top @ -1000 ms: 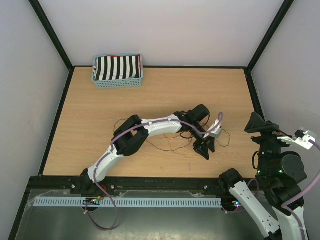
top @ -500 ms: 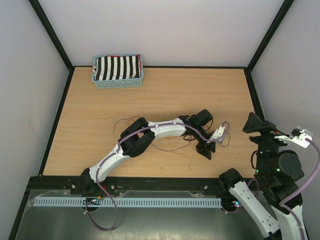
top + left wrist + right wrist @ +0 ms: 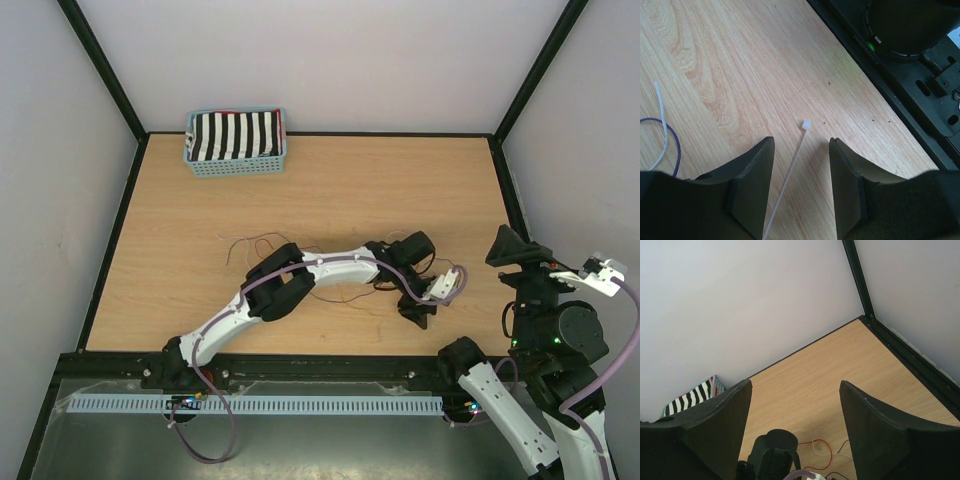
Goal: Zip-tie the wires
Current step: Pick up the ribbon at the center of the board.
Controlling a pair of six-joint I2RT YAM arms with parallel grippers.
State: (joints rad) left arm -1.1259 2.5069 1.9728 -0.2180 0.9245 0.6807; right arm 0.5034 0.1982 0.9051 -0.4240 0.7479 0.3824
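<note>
The wires (image 3: 338, 292) are thin orange, red, dark and pale strands spread loosely on the wooden table beside and under my left arm. Red and white loops of them (image 3: 822, 447) show in the right wrist view, and a white and a purple strand (image 3: 662, 135) in the left wrist view. A white zip tie (image 3: 805, 124) lies flat on the wood. My left gripper (image 3: 801, 142) is low over it, open, with one jaw on each side of the strap and neither touching. In the top view the left gripper (image 3: 418, 312) is near the table's front right. My right gripper (image 3: 515, 250) hangs raised at the right, open and empty.
A blue basket (image 3: 236, 166) holding striped cloth stands at the back left corner. The black frame rail and the right arm's base with a green light (image 3: 871, 46) lie just beyond the zip tie's head. Grey walls enclose the table.
My left arm has swung right and toward the front edge, lowering over the zip tie, and its jaws have narrowed slightly. Wire loops at the left are now uncovered. The right arm is almost still.
</note>
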